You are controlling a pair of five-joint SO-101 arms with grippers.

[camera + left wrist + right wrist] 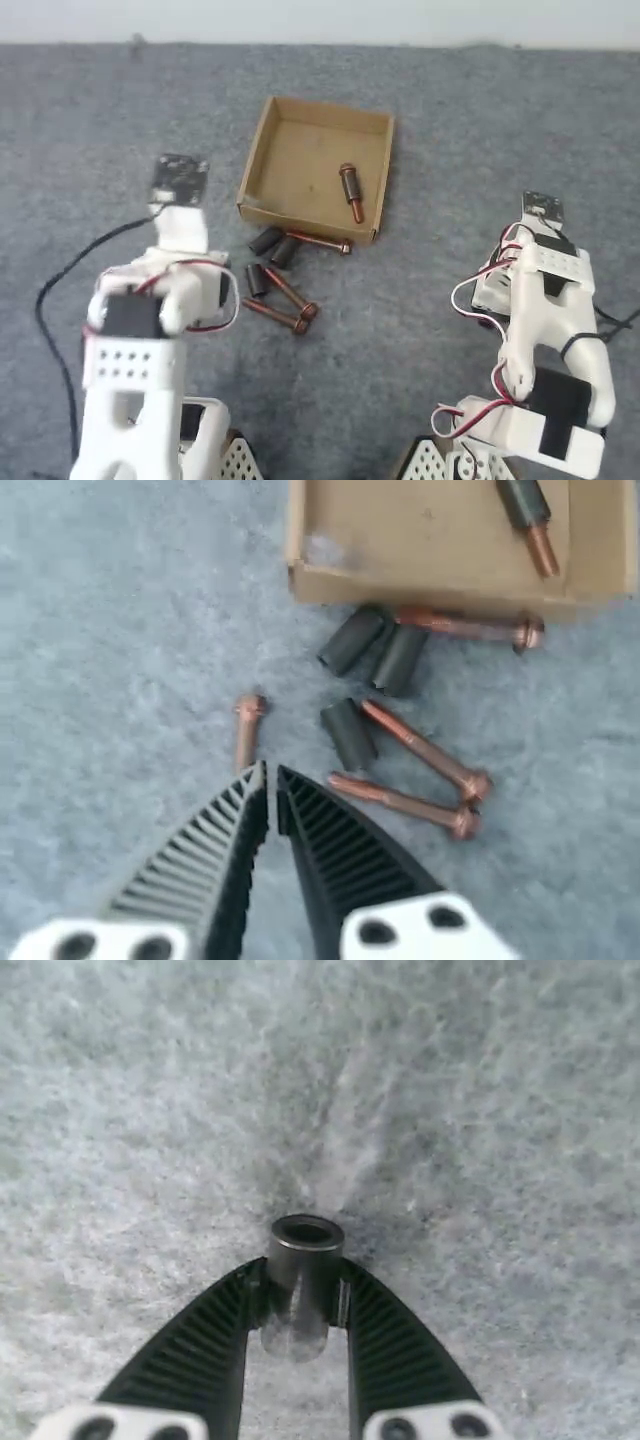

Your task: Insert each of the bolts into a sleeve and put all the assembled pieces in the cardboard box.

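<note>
In the high view, the cardboard box (300, 165) is sitting on the grey carpet (450, 130), farther out than the left arm (150, 310) and the right arm (550, 300). One assembled piece (351, 192) is lying inside it, near the wall on the right arm's side. Just in front of the box, three dark sleeves (265, 240) and three copper bolts (320, 242) are lying loose in a cluster, one bolt running along the box's front wall. In the left wrist view, the left gripper (270, 773) is hovering low over the carpet with its jaws drawn almost together, showing only a sliver of a gap and gripping nothing. A lone bolt (247, 730) is lying just beyond the tips, and whether it is touching one of them cannot be told. In the right wrist view, the right gripper (302, 1278) is clamping a held sleeve (305, 1260) between its fingers, the sleeve's open end facing the camera, over bare carpet.
</note>
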